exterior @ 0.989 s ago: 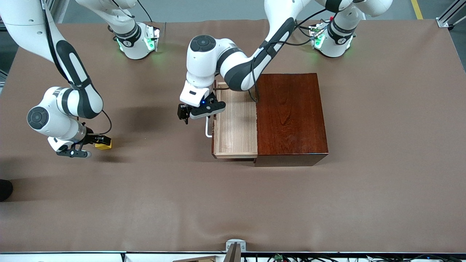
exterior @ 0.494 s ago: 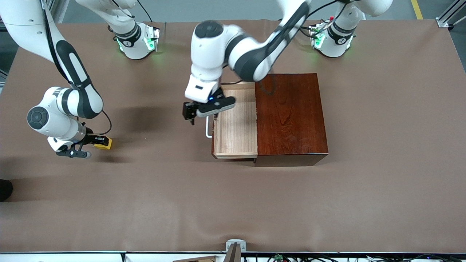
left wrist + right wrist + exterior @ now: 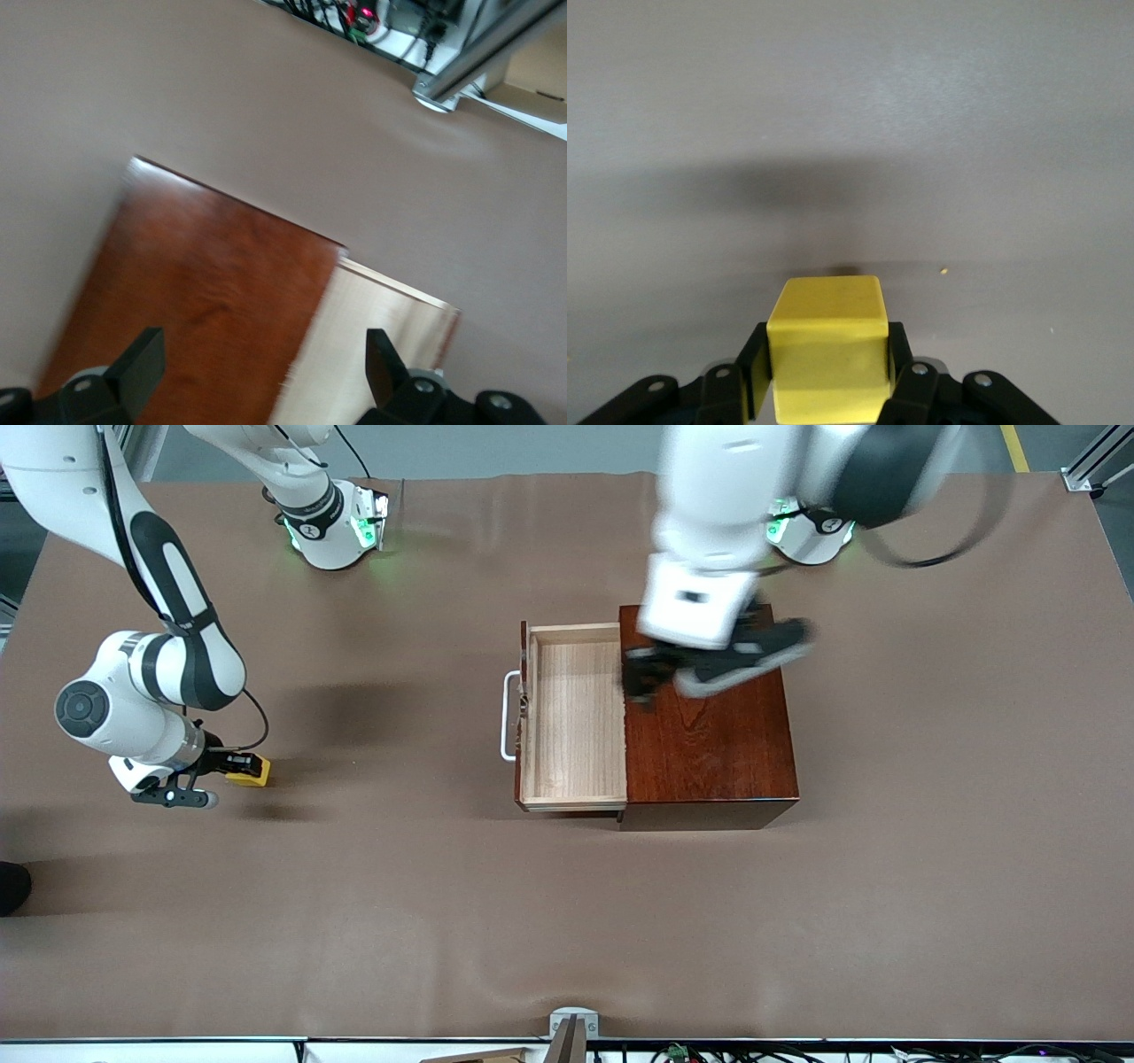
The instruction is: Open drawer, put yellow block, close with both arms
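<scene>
The drawer (image 3: pixel 574 717) of the dark reddish-brown box (image 3: pixel 709 735) stands pulled out toward the right arm's end, showing a bare pale-wood floor and its white handle (image 3: pixel 507 716). My left gripper (image 3: pixel 645 680) hangs open in the air over the box top, by the edge where the drawer comes out. In the left wrist view its fingers (image 3: pixel 140 367) stand wide apart above the box (image 3: pixel 204 292) and drawer (image 3: pixel 381 345). My right gripper (image 3: pixel 232 765) is low over the table toward the right arm's end, shut on the yellow block (image 3: pixel 252 771). Both pads press the yellow block's (image 3: pixel 827 350) sides.
Brown cloth (image 3: pixel 567 921) covers the whole table. The green-lit arm bases (image 3: pixel 337 531) stand along the edge farthest from the front camera. A metal bracket (image 3: pixel 571 1020) sits at the nearest edge.
My left arm has lifted off the drawer handle and swung up over the box. My right gripper has shut on the yellow block and shifted it slightly.
</scene>
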### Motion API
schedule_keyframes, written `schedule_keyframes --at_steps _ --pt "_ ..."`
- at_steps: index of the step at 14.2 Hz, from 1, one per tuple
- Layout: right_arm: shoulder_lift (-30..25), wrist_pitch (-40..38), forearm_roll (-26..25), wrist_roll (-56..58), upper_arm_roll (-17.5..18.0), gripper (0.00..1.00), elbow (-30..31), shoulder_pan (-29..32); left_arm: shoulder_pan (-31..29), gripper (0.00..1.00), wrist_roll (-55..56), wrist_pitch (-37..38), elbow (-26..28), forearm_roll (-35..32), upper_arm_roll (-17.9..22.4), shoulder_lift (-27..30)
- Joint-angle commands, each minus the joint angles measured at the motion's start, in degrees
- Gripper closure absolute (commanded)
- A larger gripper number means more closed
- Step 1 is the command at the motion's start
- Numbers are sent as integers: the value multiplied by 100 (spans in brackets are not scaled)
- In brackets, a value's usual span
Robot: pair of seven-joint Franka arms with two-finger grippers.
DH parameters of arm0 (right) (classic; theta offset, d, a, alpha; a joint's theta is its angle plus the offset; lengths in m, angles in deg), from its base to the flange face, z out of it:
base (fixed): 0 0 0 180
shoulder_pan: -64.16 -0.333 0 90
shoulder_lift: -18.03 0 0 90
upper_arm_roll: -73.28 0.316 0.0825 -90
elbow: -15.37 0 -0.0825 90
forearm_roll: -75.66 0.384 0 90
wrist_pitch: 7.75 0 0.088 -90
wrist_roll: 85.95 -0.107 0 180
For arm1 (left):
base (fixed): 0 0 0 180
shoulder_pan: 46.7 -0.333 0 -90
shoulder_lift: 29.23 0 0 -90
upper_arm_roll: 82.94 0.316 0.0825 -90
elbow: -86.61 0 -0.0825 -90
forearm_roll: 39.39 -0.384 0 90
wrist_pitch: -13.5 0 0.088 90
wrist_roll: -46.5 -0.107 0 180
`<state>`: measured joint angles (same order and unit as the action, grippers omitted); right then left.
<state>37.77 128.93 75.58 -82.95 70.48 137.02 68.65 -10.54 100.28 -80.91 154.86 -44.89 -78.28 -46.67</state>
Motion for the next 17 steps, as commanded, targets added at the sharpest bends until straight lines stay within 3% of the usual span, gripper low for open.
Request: schedule_keyframes --at_steps 1,4,7,9,14,17 --pt "-505 -509 122 -36 25 97 -1 -132 -687 0 -1129 412 268 128 -61 451" --pt "-690 -1403 491 -525 16 97 -377 -430 -1521 0 -2333 713 337 188 -122 688" --pt "-848 -1934 500 -1491 25 97 -678 -860 -2602 0 -2951 722 505 215 -868 882" --pt "-972 -2004 500 -2203 25 97 -704 -1167 -2754 0 -3443 740 802 198 -914 1083" --pt "-1034 -2585 509 -4187 25 97 -1187 -1967 -3369 0 -4138 713 2137 233 -1106 2128" --pt "-1016 -2594 509 -5446 16 98 -1354 -2486 -3484 0 -4148 722 2745 443 -1256 2613"
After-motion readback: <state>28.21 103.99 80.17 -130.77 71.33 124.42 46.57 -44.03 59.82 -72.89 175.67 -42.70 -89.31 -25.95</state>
